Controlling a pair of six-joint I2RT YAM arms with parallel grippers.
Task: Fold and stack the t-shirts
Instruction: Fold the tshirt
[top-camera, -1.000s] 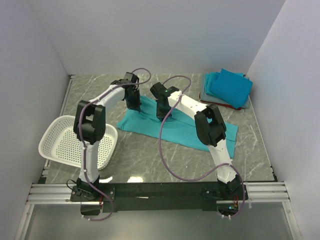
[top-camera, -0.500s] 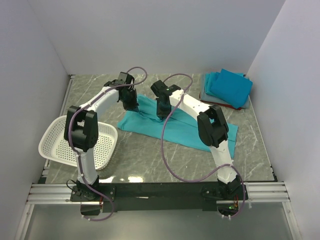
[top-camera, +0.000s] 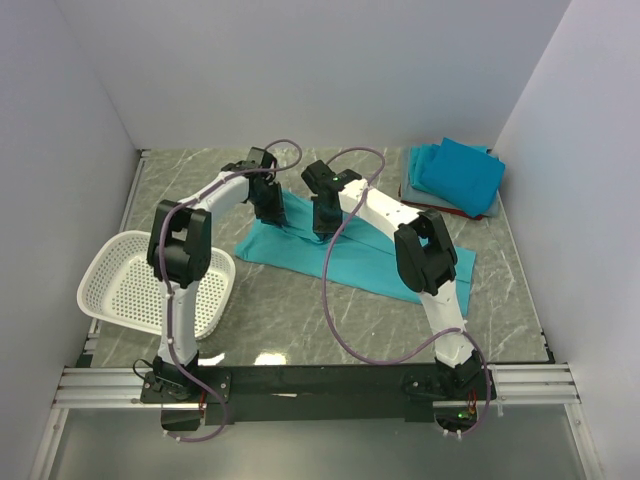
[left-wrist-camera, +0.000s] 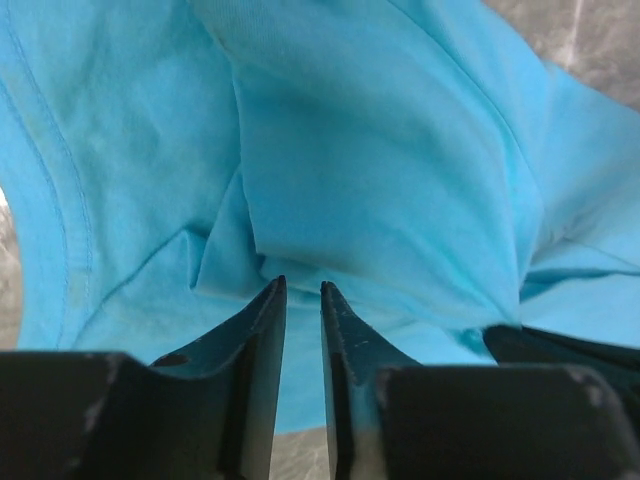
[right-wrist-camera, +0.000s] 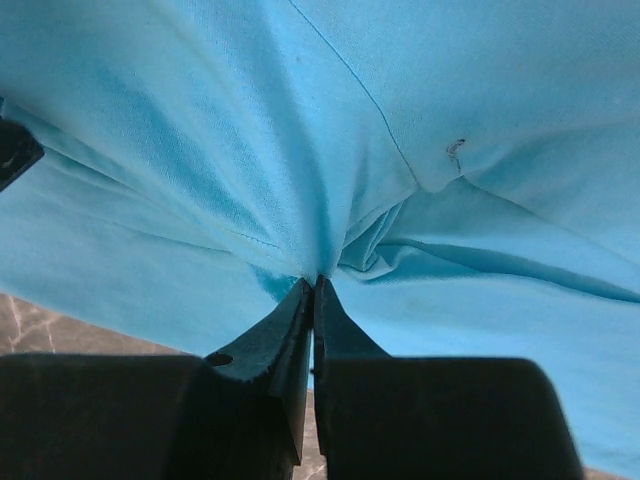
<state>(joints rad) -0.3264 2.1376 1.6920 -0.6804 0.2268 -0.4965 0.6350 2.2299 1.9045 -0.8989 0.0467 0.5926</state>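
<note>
A teal t-shirt (top-camera: 350, 258) lies spread and partly folded across the middle of the table. My left gripper (top-camera: 270, 213) sits low at its far left edge. In the left wrist view that gripper (left-wrist-camera: 303, 287) has a narrow gap between its jaws with no cloth in it, and a fold of the shirt (left-wrist-camera: 380, 150) lies just beyond the tips. My right gripper (top-camera: 322, 226) is beside it, over the shirt's upper middle. In the right wrist view it (right-wrist-camera: 313, 283) is shut on a pinched ridge of the teal cloth (right-wrist-camera: 300, 120). A stack of folded t-shirts (top-camera: 456, 177), teal over grey and red, lies at the back right.
A white perforated basket (top-camera: 120, 290) stands at the left, by the left arm's elbow. White walls enclose the marble table (top-camera: 300, 320) on three sides. Purple cables loop over both arms.
The left jaws have parted and let go of the teal cloth. The left arm swung a little left and came back. The right gripper stays pinched on the shirt.
</note>
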